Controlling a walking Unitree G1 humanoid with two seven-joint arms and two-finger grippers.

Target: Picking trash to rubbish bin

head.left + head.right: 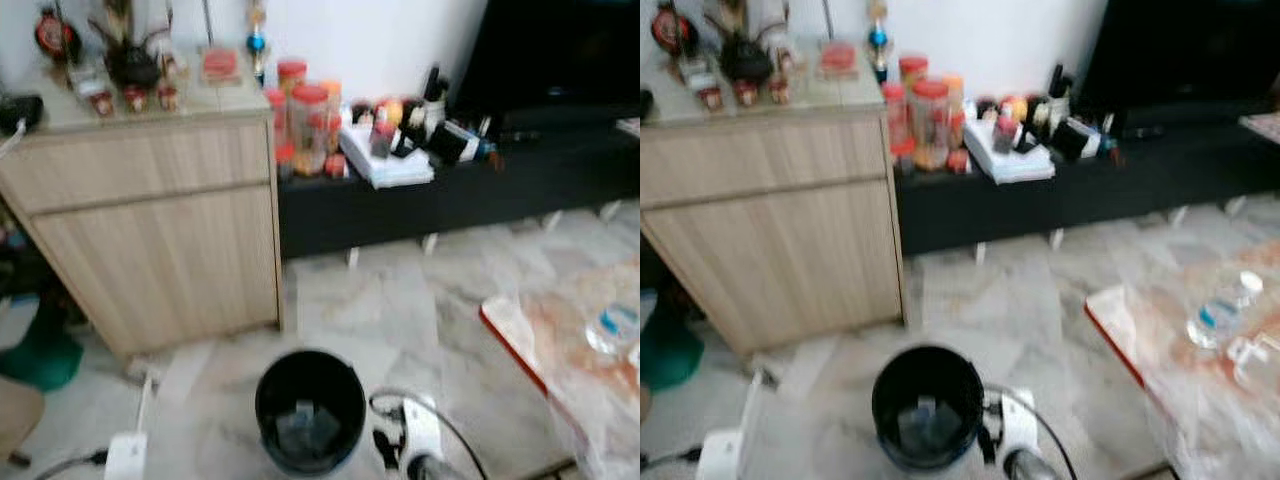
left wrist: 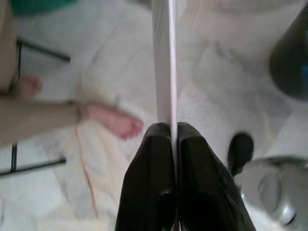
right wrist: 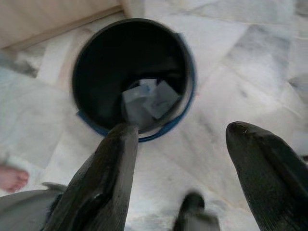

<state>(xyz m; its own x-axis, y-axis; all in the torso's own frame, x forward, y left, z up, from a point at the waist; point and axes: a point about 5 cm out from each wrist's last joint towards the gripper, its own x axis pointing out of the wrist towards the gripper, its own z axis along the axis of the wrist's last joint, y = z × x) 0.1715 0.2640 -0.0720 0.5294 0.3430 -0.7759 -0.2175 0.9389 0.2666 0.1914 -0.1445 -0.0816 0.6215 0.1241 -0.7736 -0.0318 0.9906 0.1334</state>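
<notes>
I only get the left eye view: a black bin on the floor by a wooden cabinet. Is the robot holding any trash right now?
Observer: Yes. In the left wrist view the left gripper is shut on a flat white piece, seen edge-on.
Operator: And its other hand?
Observer: The right gripper is open and holds nothing; it hangs over the floor just beside the bin.
Operator: Is anyone standing close by?
Observer: A person's bare foot is on the marble floor, near the left gripper.
</notes>
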